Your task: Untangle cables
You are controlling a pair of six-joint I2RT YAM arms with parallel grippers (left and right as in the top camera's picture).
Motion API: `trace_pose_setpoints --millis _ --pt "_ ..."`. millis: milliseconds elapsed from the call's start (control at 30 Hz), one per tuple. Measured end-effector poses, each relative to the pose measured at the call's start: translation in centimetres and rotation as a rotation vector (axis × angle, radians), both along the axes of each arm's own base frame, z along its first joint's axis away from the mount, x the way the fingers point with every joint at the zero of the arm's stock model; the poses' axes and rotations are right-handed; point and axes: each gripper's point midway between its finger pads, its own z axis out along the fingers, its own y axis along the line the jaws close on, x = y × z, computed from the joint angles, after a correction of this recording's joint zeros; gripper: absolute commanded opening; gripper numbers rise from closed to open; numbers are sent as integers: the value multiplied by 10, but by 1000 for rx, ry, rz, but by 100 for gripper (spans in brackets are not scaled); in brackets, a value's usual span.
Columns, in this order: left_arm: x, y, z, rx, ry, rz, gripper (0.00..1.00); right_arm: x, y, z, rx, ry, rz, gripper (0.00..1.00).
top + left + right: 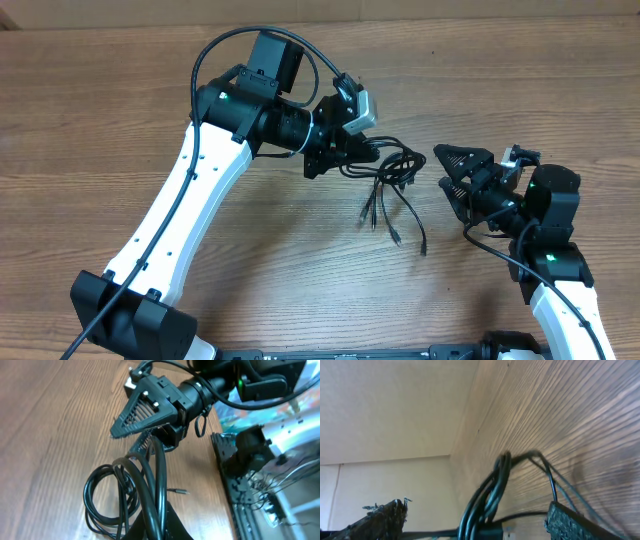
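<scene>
I am pinching the cables tight in my left gripper. My right gripper is waiting wide open just beside them, holding nothing. The cables are hanging in one loopy bunch above the table between both, so I think nearly everything is left.

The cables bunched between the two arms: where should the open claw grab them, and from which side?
Probably the loop bulging on the right side of the cables, coming in from the right: the right gripper faces it with jaws open, while the left gripper pinches the opposite end and the plug tips trail free.
</scene>
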Motion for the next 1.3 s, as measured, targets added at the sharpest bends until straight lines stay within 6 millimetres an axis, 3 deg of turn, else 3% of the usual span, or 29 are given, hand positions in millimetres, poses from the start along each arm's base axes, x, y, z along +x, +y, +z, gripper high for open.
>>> trace_pose_setpoints --millis 333,567,667,767,800,833,867,1133,1300 --pt "-18 -15 3 -58 -221 -180 4 -5 7 2 31 6 42 83" --pt "-32 -28 5 -100 -351 -294 4 -6 8 1 36 15 51 19" --pt "-34 -29 5 -105 -373 -309 4 -6 8 0 40 21 47 6" --pt "-34 -29 5 -107 -387 -315 4 -6 8 0 39 21 49 4" --pt "-33 -29 5 -105 -392 -316 17 -6 8 0 37 19 49 4" --pt "-33 -28 4 -100 -391 -315 81 -6 8 0 35 16 50 4" --pt "-33 -28 3 -91 -390 -313 100 -5 8 1 31 9 51 4" --pt "-40 -19 -10 -19 -324 -308 99 10 7 34 -88 -254 97 4" --pt "-38 -16 -8 -22 -284 -283 100 12 6 39 -212 -374 140 4"
